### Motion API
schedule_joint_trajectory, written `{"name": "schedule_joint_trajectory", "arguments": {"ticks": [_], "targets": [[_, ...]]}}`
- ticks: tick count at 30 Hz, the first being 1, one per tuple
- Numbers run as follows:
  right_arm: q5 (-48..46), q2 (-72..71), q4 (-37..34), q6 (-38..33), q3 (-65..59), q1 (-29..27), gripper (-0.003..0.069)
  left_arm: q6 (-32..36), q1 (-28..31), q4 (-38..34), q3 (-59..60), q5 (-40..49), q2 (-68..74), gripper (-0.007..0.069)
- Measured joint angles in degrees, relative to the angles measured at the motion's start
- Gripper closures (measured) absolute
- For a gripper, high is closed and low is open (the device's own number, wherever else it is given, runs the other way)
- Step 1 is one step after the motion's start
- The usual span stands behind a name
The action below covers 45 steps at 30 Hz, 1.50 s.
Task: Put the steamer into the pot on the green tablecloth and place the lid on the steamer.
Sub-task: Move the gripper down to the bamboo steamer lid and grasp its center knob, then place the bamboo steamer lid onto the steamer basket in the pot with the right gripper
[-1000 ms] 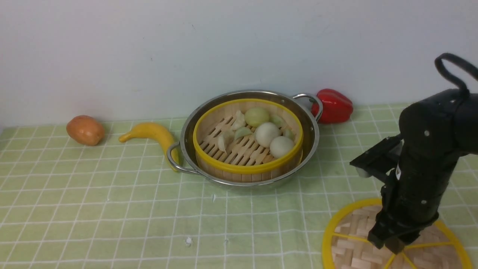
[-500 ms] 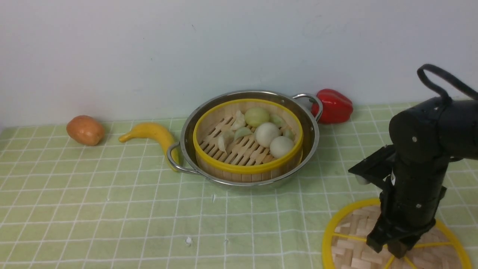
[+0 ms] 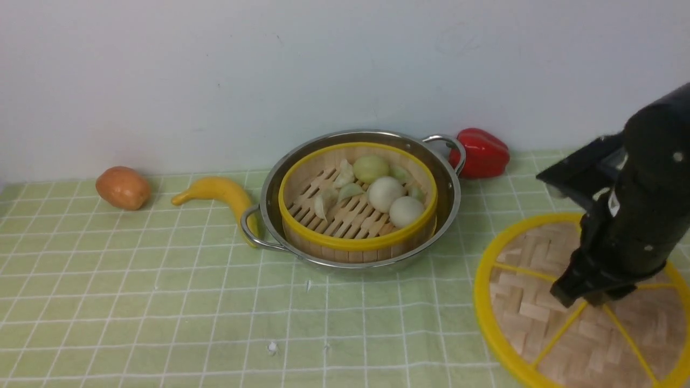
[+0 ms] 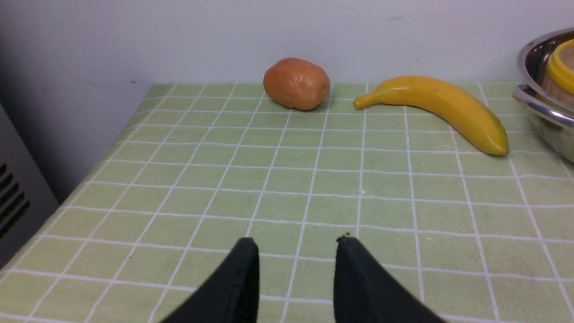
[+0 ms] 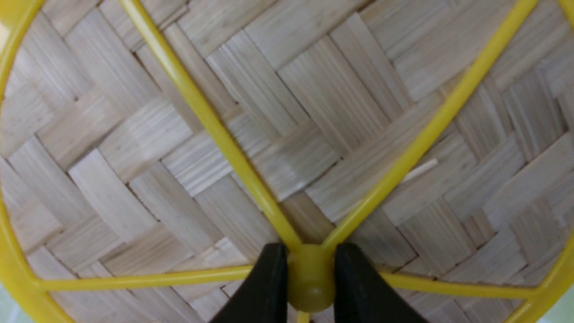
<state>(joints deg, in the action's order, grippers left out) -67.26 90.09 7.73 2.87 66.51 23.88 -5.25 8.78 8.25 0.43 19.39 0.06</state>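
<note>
Pinching lid (image 3: 528,302) by ctr knob (image 5: 310,287) w/ R gripper (image 5: 309,260), near cloth's (image 3: 161,302) front-right corner, looks raised & tilted | L gripper (image 4: 296,251) spread, empty, over cloth's left side | steamer (image 3: 356,243) already in pot (image 3: 453,178), mid-back of cloth | lid prob. light, stiff, wide; small smooth knob = only hold, may swing/slip.

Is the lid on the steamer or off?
Off. The steamer sits uncovered in the pot, buns showing; the lid is apart to the right, its knob pinched by the right gripper.
</note>
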Motion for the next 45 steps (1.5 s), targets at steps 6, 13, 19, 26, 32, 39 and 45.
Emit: {"name": "schedule_joint_trajectory", "arguments": {"ticks": [6,13,19,26,32,39,45], "targets": [[6.3,0.9,-11.4,-12.2,14.3,0.0,0.0515,0.0,0.0,0.0,0.0,0.0,0.0,0.0382],[8.2,8.5,-18.5,-20.6,27.0,0.0,0.0515,0.0,0.0,0.0,0.0,0.0,0.0,0.0382],[6.8,20.1,-20.3,-24.2,39.0,1.2,0.0515,0.0,0.0,0.0,0.0,0.0,0.0,0.0382],[6.1,27.4,-20.1,-26.8,46.4,4.1,0.0515,0.0,0.0,0.0,0.0,0.0,0.0,0.0382],[6.0,30.3,-19.6,-27.1,48.2,4.7,0.0515,0.0,0.0,0.0,0.0,0.0,0.0,0.0382],[8.1,30.8,-19.2,-28.2,48.3,4.7,0.0515,0.0,0.0,0.0,0.0,0.0,0.0,0.0382],[8.8,31.6,-19.2,-28.7,48.4,4.7,0.0515,0.0,0.0,0.0,0.0,0.0,0.0,0.0382]]}}
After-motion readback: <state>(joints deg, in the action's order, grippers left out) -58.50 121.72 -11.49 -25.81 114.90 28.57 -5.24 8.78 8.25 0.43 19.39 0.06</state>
